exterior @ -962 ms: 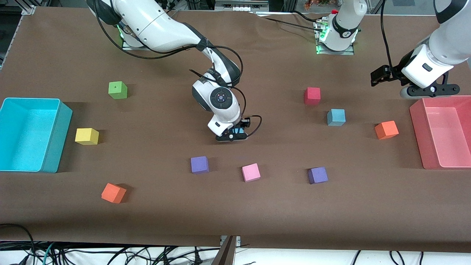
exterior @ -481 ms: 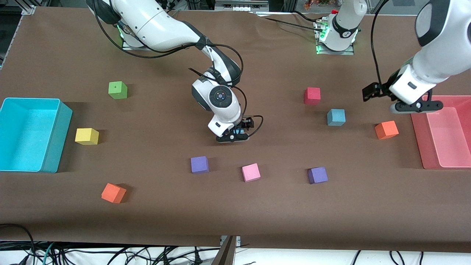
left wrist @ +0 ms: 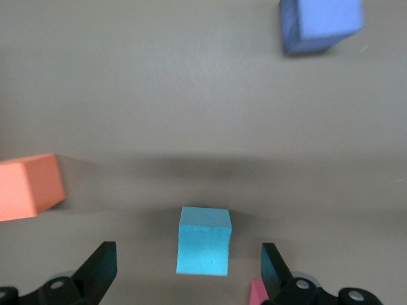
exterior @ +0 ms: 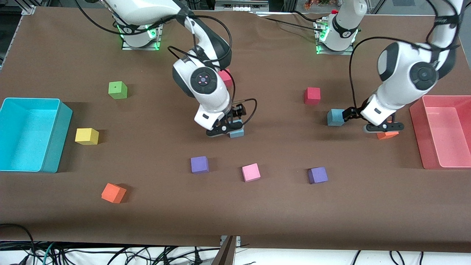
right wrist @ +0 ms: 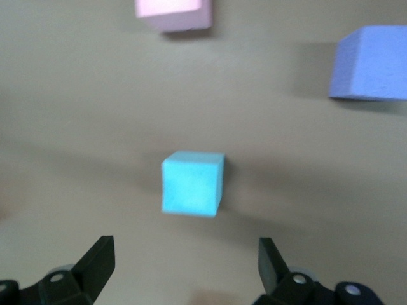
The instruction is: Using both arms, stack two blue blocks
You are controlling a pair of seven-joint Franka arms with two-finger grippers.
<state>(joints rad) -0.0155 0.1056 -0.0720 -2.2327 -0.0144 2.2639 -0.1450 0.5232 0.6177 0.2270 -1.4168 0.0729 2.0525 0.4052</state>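
Front view is showing the right hand (exterior: 225, 129) hanging wide over one blue block (exterior: 237, 132) mid-counter (exterior: 257, 206), gripping nothing. Toward the left arm's end, the left hand (exterior: 369, 124) is hovering wide above the other blue block (exterior: 335, 117), also empty.

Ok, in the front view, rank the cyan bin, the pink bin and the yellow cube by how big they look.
1. cyan bin
2. pink bin, though the picture's edge cuts it off, so their order is unsure
3. yellow cube, far smaller

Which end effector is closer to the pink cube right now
Right. The right end effector hangs open above a blue block just up-table from the pink cube; the left end effector is open toward the pink bin.
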